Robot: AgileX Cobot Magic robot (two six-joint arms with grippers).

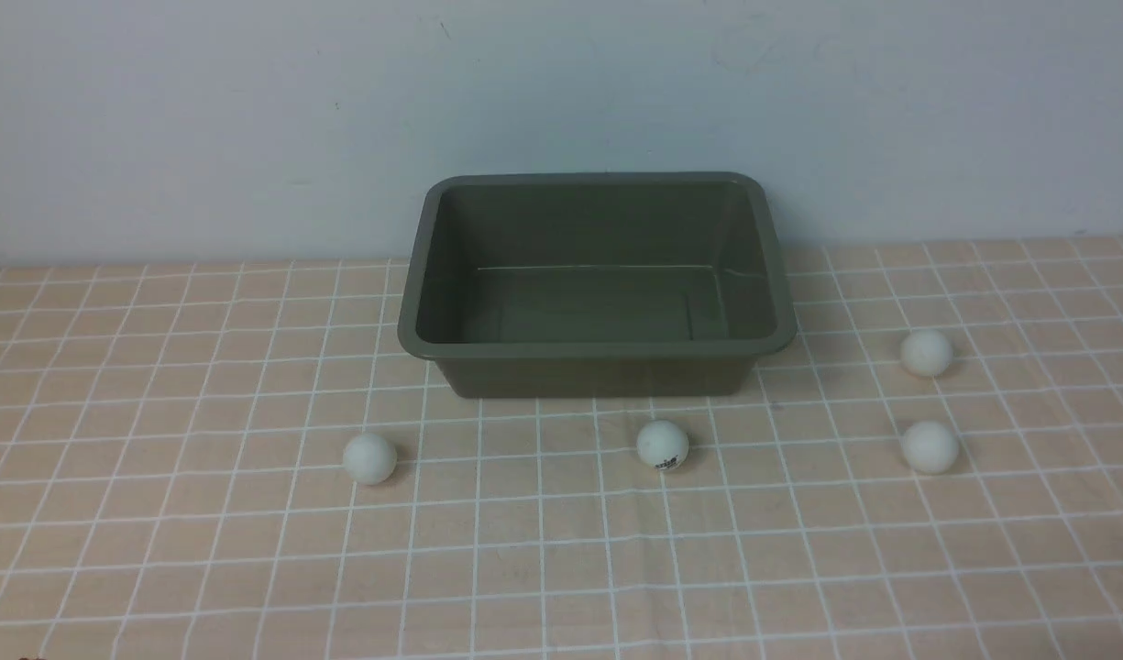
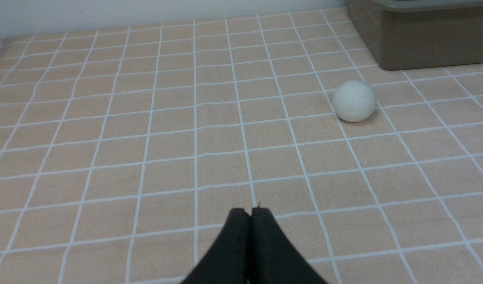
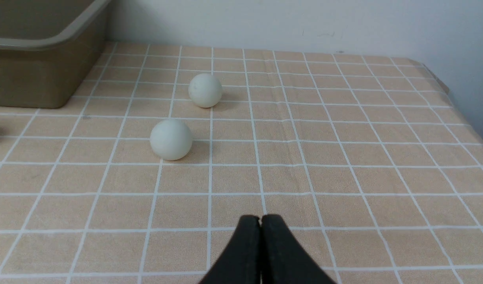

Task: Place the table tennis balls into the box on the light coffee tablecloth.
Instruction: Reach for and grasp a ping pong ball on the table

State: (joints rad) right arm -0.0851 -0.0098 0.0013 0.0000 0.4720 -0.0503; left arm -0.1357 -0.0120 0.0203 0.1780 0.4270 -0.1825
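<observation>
The light coffee tablecloth [image 1: 158, 568] covers the whole work surface, and the box [image 1: 598, 349] stands on it at the back centre, upright and with nothing inside. The left gripper [image 2: 250, 211] and the right gripper [image 3: 260, 219] each hover low over bare cloth, jaws pressed together and holding nothing. All four table tennis balls lie on the cloth outside the box: the left ball [image 1: 370, 458] near its front left corner, the lettered ball [image 1: 663, 445] just in front of it, and the far right ball [image 1: 926, 353] and near right ball [image 1: 930, 447] off to its right. The task looks to be at its first pick; the next move probably calls for one gripper to part its jaws and centre them over its nearest ball before descending, since these balls are likely to roll if nudged.
</observation>
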